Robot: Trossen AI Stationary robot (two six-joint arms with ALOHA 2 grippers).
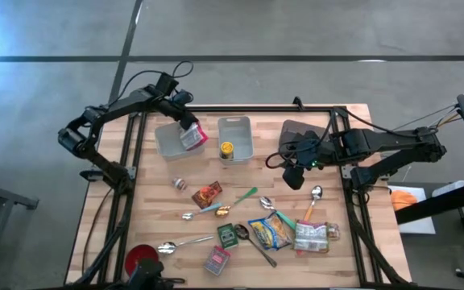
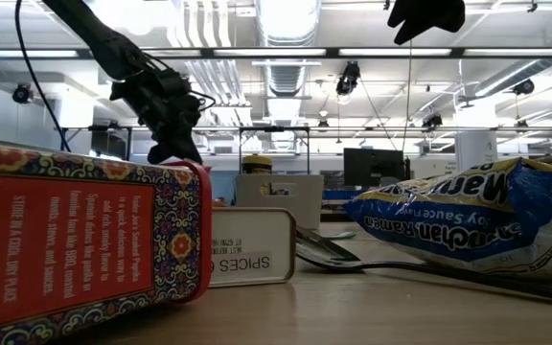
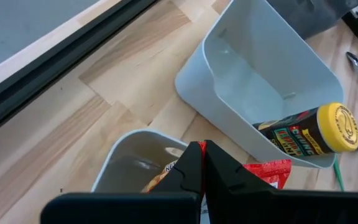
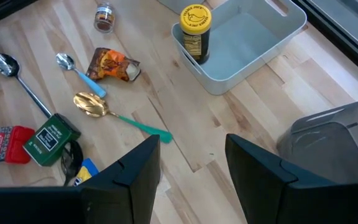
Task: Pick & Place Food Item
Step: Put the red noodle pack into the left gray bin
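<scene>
Wooden desk: left end effector pinching a red-and-white food packet over the left grey bin. Right end effector, fingers spread, hovers empty near the second bin holding a yellow-capped bottle.

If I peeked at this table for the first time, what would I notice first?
Probably the left gripper over the left bin, its fingers shut on a red and white food packet. Next, the yellow-lidded bottle standing in the middle bin. Then the jumble of spoons and packets spread over the near half of the table.
</scene>
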